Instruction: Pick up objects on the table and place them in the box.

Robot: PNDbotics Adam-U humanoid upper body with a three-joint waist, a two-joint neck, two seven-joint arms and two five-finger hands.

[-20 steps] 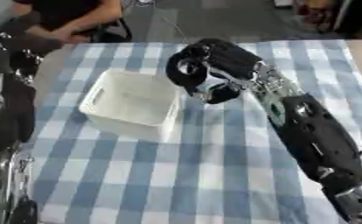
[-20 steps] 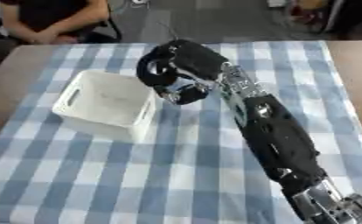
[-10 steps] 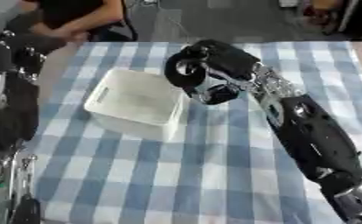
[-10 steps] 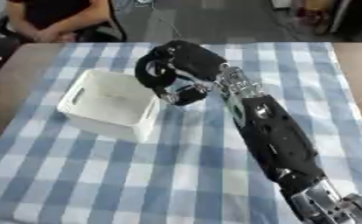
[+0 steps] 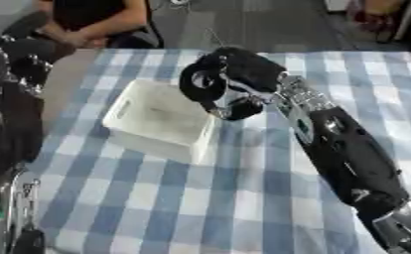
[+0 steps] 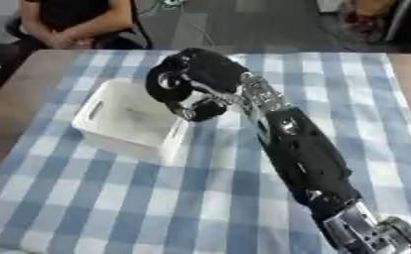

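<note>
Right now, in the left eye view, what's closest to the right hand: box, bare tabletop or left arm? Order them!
1. Box, left of the right hand.
2. Bare tabletop, past the cloth's left edge.
3. Left arm, far left.

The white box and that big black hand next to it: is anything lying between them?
No. In the left eye view the right hand hangs with curled fingers at the white box's right rim, overlapping it, with no object showing between them. Only checked cloth lies beneath.

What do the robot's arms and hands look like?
The right arm is thick, rounded and glossy black, with silver metal at its joints and near the lower corner. The right hand is black with silver bits between its fingers. The left arm, at the left edge, is black too, with silver parts.
</note>
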